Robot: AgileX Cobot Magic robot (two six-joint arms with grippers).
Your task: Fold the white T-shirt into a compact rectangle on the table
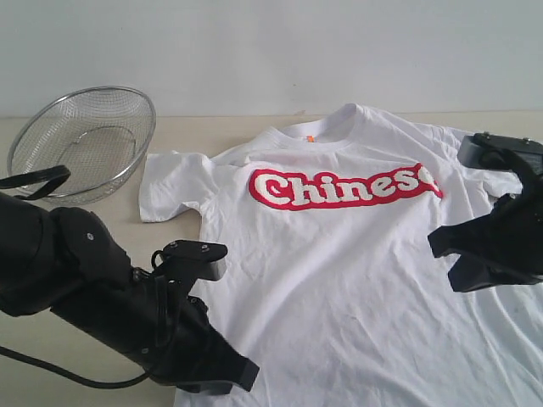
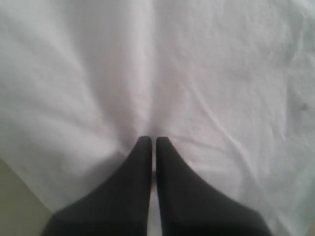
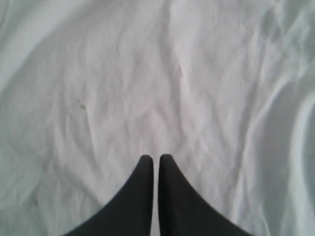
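Left tool (image 2: 153,140) and right tool (image 3: 156,157) are being shown closed tight over the white T-shirt (image 1: 339,280); cloth is likely being bunched if pushed ungripped across the tabletop (image 1: 229,131).

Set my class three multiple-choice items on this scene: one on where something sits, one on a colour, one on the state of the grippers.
1. Where is the mesh bowl relative to the white T-shirt?
A. Lying on its chest.
B. On the table, beside its sleeve.
C. Held up in a gripper.

2. What colour is the lettering on the shirt?
A. Blue.
B. Green.
C. White.

3. How do the left gripper and the right gripper stand?
A. Both shut.
B. Both wide open.
C. One open, one shut.

Answers:
1 B, the bowl rests on the tabletop off the sleeve.
2 C, the script is white with a red outline.
3 A, each wrist view shows the fingertips together over the cloth.
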